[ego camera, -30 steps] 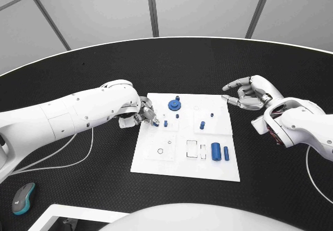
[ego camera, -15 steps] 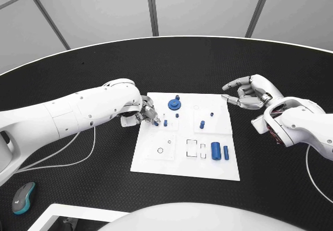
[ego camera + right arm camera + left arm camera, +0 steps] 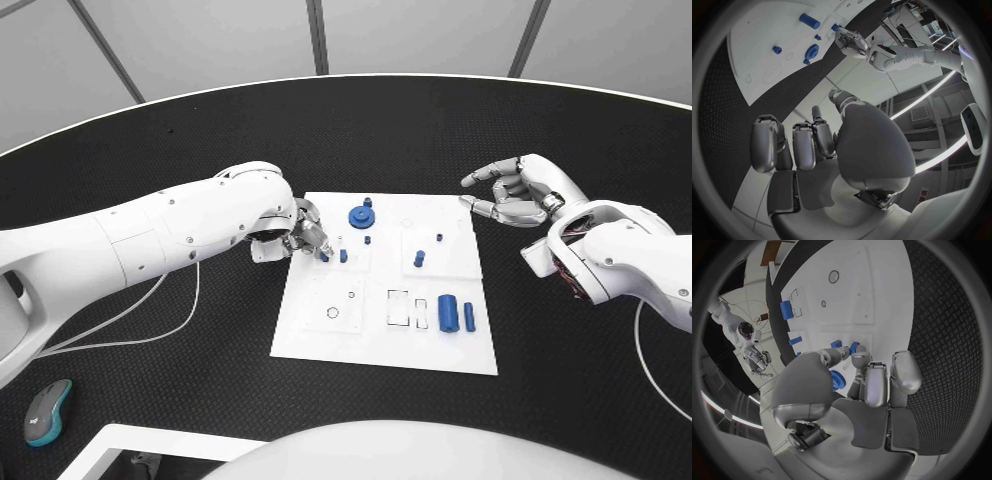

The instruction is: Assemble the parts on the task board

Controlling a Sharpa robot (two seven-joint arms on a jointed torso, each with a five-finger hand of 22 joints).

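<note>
Head view shows my left hand (image 3: 299, 240) at the left edge of the white task board (image 3: 346, 345), near the top. My fingers are curled in around a small blue peg (image 3: 342, 255) that stands on the board. In the left wrist view the fingertips (image 3: 856, 359) touch that little peg (image 3: 853, 347), so I think I am pinching it, but the fingers hide part of it.

My right hand (image 3: 516, 195) hangs over the black table (image 3: 173, 150), just past the board's right edge. Its fingers are bent and apart, and it holds nothing.

More blue parts are on the board. A round gear (image 3: 362, 216) sits near the top. Two small pegs (image 3: 428, 250) stand on the right side. A fat cylinder (image 3: 449, 313) and a thin bar (image 3: 470, 317) lie lower down, next to some bare slots (image 3: 400, 307).

I think my job now is to get this peg seated right. I should hold it straight up, not tipped. I should push down slowly and gently. If it leans, it may jam or pop out. I should keep my other fingers away from the gear close by, so I do not bump it. My right hand should stay off the board for now.
</note>
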